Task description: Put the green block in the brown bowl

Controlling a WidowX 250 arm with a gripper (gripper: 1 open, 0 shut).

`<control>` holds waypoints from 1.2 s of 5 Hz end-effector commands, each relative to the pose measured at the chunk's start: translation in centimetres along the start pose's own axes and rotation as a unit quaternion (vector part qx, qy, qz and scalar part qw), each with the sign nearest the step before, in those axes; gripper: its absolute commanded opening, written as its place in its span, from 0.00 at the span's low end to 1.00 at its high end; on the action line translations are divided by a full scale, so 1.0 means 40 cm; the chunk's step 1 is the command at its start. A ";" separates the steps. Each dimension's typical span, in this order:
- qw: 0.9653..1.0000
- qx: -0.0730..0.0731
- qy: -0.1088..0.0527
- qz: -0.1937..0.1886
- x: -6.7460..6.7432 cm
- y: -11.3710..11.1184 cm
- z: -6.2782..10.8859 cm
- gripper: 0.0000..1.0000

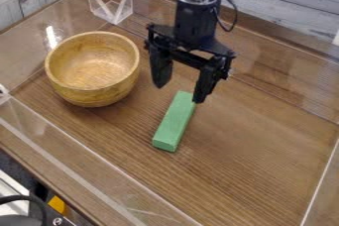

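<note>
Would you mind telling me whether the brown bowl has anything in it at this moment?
Empty. The brown bowl shows only bare wood grain inside, and the green block lies on the table to its right.

From my screen the brown bowl (93, 67) reads as light wood with visible grain and a soft sheen, and the table (252, 161) is darker wood-grain, smooth and faintly reflective. I see the green block (173, 123) as plain and matt, the gripper (184, 76) as matt black.
</note>
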State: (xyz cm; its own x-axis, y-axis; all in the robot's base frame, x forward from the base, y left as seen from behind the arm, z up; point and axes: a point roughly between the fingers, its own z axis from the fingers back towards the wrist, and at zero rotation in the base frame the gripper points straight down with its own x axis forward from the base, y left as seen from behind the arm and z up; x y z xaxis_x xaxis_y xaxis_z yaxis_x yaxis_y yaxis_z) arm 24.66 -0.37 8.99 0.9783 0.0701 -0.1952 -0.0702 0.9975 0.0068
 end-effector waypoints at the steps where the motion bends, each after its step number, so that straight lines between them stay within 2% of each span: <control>1: 1.000 0.001 -0.023 0.004 -0.005 -0.002 0.020 1.00; 6: 0.999 0.012 0.013 0.042 -0.013 0.002 -0.064 1.00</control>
State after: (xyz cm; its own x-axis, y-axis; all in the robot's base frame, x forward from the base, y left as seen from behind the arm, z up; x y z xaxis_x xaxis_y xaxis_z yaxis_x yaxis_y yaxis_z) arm 23.25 -0.19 6.00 0.9550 0.1617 -0.2486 -0.1542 0.9868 0.0494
